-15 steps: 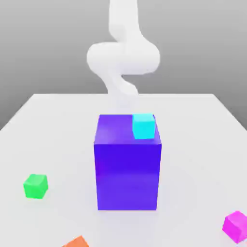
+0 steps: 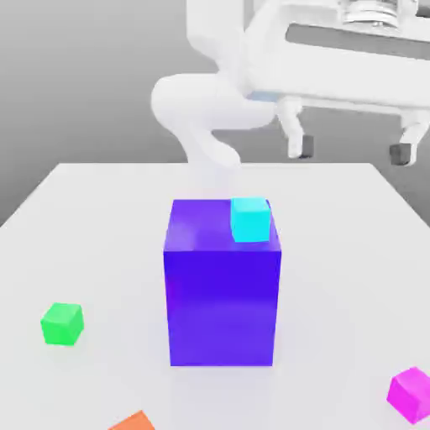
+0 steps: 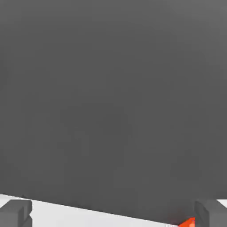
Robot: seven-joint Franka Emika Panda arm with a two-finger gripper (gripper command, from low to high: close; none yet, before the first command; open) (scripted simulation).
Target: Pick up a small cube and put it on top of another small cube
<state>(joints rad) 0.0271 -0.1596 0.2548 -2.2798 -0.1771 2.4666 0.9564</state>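
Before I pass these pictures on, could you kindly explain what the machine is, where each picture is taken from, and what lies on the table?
These are simulator renders of one white robot arm. The exterior view comes from a camera off the arm. The hand view comes from a camera on the hand and looks out past two dark fingertips.

The gripper hangs open above the table, holding nothing.

On the table stands a big blue block with a cyan cube on top. Around it lie a green cube, a pink cube and an orange piece at the near edge.
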